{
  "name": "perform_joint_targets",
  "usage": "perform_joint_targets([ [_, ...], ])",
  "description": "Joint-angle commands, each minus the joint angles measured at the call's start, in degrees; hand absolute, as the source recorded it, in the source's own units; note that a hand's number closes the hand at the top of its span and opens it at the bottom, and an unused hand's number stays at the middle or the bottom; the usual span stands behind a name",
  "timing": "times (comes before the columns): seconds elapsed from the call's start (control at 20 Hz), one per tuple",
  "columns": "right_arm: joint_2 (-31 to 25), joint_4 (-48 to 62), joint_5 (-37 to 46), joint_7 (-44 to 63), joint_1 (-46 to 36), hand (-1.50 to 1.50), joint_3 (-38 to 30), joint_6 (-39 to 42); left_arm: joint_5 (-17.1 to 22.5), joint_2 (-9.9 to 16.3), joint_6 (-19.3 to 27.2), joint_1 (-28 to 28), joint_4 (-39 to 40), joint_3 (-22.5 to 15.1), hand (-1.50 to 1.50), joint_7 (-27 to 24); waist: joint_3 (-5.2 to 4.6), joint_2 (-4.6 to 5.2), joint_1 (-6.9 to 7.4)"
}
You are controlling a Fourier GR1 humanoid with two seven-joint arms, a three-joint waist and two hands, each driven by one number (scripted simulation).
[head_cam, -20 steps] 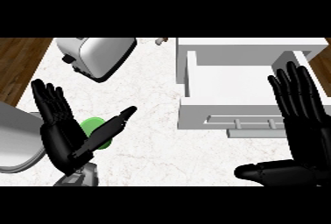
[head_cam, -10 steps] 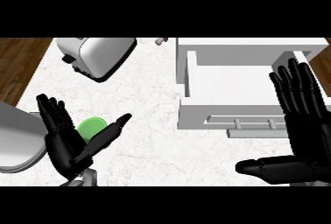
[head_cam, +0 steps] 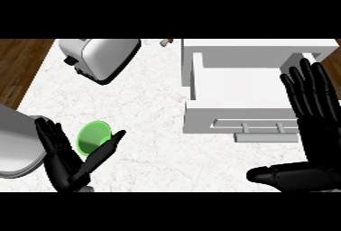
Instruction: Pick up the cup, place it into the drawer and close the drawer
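Below me I see a white marble counter (head_cam: 160, 108) with thin pale veins, and it fills most of my view under an even light. At the left side there is a dark brown wooden floor (head_cam: 16, 74) beside the counter edge. A silver toaster (head_cam: 100, 56) stands tilted at the far left of the counter, and a round grey metal vessel (head_cam: 16, 144) shows at the left edge, partly cut off.

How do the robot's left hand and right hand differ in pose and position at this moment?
The left hand sits low at the view's left, right beside the green cup, thumb towards it; the right hand stands over the open white drawer's right side, far from the cup. The left hand shows smaller than the right. Both are black and open, fingers straight.
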Motion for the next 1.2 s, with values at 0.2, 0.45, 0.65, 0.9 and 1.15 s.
perform_joint_targets([
  [0.2,0.4,3.3,0.2,-4.5,1.1,-1.50,-0.5,1.6,5.8,0.0,-2.4,3.8,2.1,-0.5,-1.50,-5.5,0.03,0.00,0.02],
  [0.45,0.1,0.3,0.7,-0.7,-0.1,-1.50,0.3,0.6,16.9,0.0,-7.5,4.3,14.4,2.6,-1.50,-19.9,-0.01,0.01,0.03],
  [0.65,-0.5,-3.5,-0.3,7.7,-5.4,-1.50,-0.1,-2.3,21.1,0.0,-6.8,-2.7,21.9,3.7,-1.50,-23.2,-0.02,0.02,-0.07],
  [0.9,0.1,3.5,-0.9,1.6,-6.2,-1.50,-1.4,-0.7,22.2,0.3,-14.3,-2.2,26.7,10.4,-1.50,-27.0,0.00,0.05,0.08],
  [1.15,-1.3,-4.8,-2.1,5.0,0.9,-1.50,-1.2,1.3,28.1,0.0,-12.7,-4.2,33.0,7.1,-1.50,-34.3,-0.01,0.00,-0.22],
])
